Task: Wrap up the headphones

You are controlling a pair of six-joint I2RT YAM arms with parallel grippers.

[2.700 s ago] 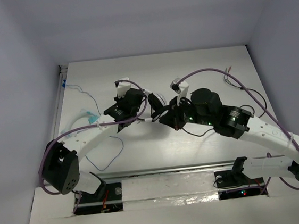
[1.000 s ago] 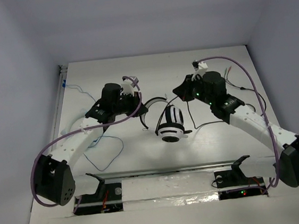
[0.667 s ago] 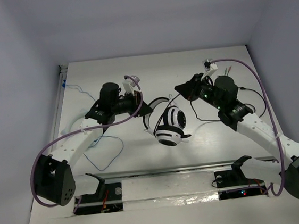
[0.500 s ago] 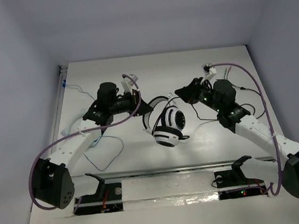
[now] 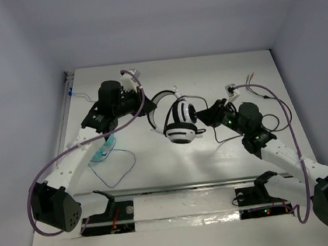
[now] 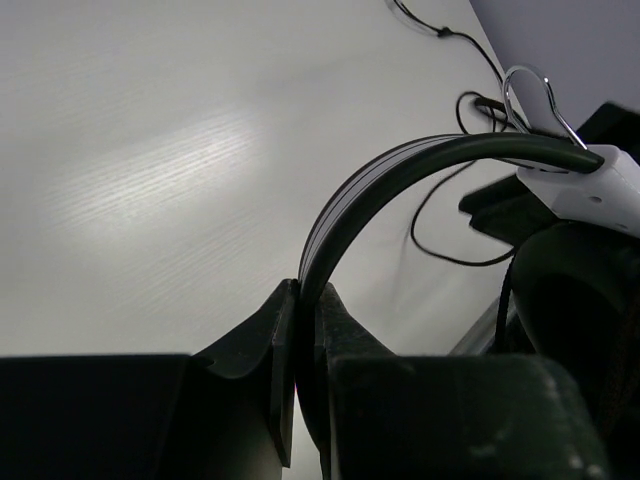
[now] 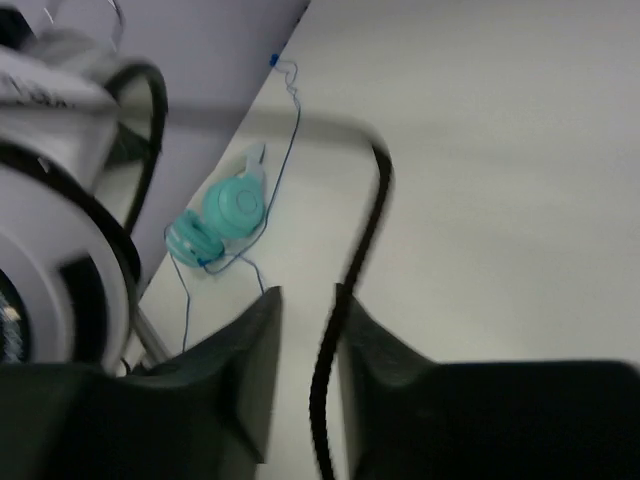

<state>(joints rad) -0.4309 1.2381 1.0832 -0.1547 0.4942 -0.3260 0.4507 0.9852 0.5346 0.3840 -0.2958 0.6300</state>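
Observation:
The headphones (image 5: pixel 179 122) hang above the middle of the table, their white earcups with black rings stacked together. My left gripper (image 5: pixel 145 105) is shut on the headband (image 6: pixel 400 170), which arcs up and right from the jaws (image 6: pixel 308 292) toward an earcup (image 6: pixel 585 300). My right gripper (image 5: pixel 208 117) sits just right of the earcups and stands open. The thin black cable (image 7: pixel 368 225) runs loosely through its gap (image 7: pixel 308 296), lying against the right finger. The rest of the cable (image 5: pixel 271 124) trails over the table to the plugs (image 5: pixel 252 76).
A small teal object (image 5: pixel 103 153) with a thin blue cord (image 5: pixel 120 166) lies at the left, also seen in the right wrist view (image 7: pixel 225 212). Purple robot cables (image 5: pixel 67 152) loop beside both arms. A metal rail (image 5: pixel 188 186) runs along the near edge.
My right gripper has opened and slid nearer, ending beside the earcups with the cable in its gap. My left gripper carried the headphones slightly farther away and up.

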